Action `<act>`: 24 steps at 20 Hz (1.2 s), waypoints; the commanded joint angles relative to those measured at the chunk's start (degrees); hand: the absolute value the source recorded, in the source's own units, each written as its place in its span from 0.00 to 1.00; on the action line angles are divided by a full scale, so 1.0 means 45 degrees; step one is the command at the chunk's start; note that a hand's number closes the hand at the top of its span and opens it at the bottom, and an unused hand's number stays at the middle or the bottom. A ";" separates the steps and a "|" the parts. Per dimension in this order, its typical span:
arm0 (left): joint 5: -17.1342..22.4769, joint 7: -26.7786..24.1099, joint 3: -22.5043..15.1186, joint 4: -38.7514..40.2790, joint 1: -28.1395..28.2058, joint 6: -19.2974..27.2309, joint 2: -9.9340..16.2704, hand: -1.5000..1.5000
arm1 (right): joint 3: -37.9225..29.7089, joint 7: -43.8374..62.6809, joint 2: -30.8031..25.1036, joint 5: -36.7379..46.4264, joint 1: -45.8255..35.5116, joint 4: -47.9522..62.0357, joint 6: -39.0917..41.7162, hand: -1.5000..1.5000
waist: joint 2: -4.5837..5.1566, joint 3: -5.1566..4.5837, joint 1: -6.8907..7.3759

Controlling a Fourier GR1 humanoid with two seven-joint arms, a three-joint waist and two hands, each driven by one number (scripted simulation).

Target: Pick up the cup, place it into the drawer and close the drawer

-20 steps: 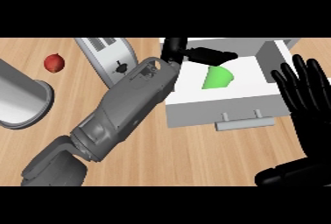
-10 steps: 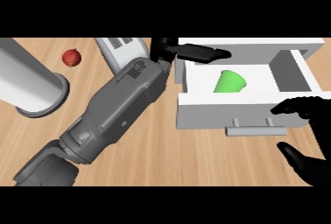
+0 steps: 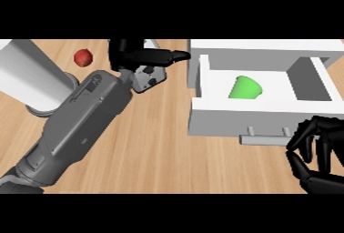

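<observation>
Wooden counter: pale plank grain, matte.
Drawer: white, boxy, open; sits lower and further right in view than half a second ago, grey bar handle at its front.
Left forearm: grey, ribbed casing, now drawn back left of the drawer.
Cylinder: pale grey, smooth, at left.
Right hand: black, fingers curled, holding nothing, touching the handle's right end.
Left hand: fingers extended, empty.
Cup: green, glossy, tapered, lying inside the drawer.
Red object: small, rounded.
</observation>
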 commanded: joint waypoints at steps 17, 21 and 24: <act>0.0655 0.0412 0.1635 -0.6488 0.7853 -0.2466 0.4038 0.00 | 0.3823 -0.3216 -0.0802 0.9461 -0.0966 0.3819 -0.1275 1.00 | 0.0164 0.0006 0.0080; 0.0374 0.0148 0.2114 -0.7192 0.9058 -0.2726 0.4125 0.00 | 0.4344 -0.4018 -0.0355 1.0858 -0.1120 0.5479 -0.2375 1.00 | 0.0149 0.0007 -0.0174; 0.0334 -0.0009 0.2468 -0.7560 0.9957 -0.3171 0.4014 0.00 | 0.4472 -0.4806 0.0090 1.1502 -0.1713 0.7440 -0.3108 0.00 | 0.0151 0.0009 -0.0212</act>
